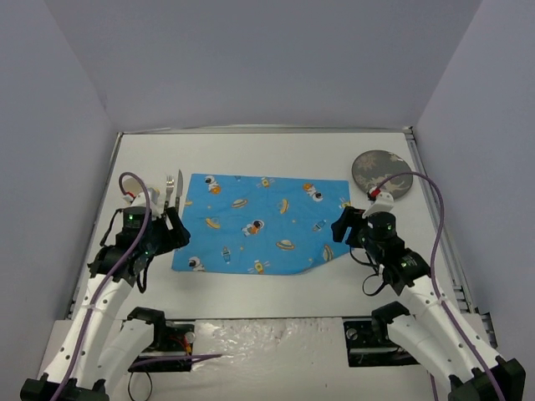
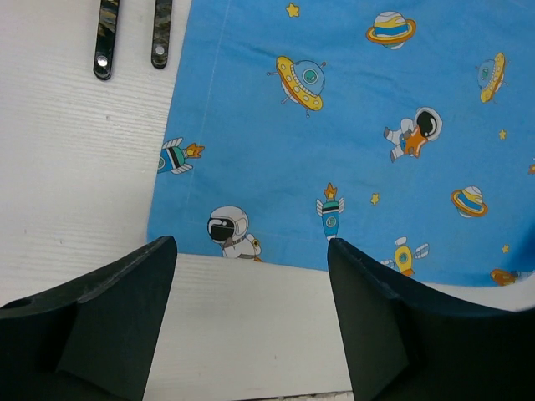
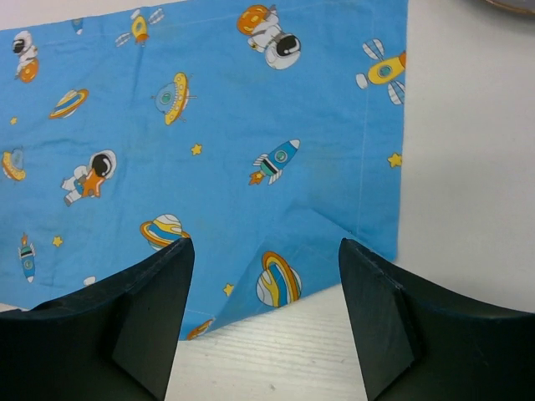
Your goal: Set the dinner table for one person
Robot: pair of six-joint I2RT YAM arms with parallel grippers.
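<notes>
Your dinner table (image 1: 276, 154) is a large flat white rectangle with a thin metal rim, filling the floor of the enclosure from the arm bases to the back wall. Plain pale grey walls close it in on the left, right and far sides. In the middle of the table lies a blue placemat (image 1: 259, 221) printed with astronauts, rockets and planets; it lies flat except at its near right corner, where the cloth is creased and pulled inward. Just off its far left corner you have a fork (image 1: 169, 190) and a knife (image 1: 179, 188) side by side, apart from the cloth. A dark patterned plate (image 1: 382, 171) sits at the far right corner of the table. Your left gripper (image 2: 251, 251) hangs over the placemat's near left corner, jaws wide and holding nothing. Your right gripper (image 3: 266, 251) does the same over the near right corner.
</notes>
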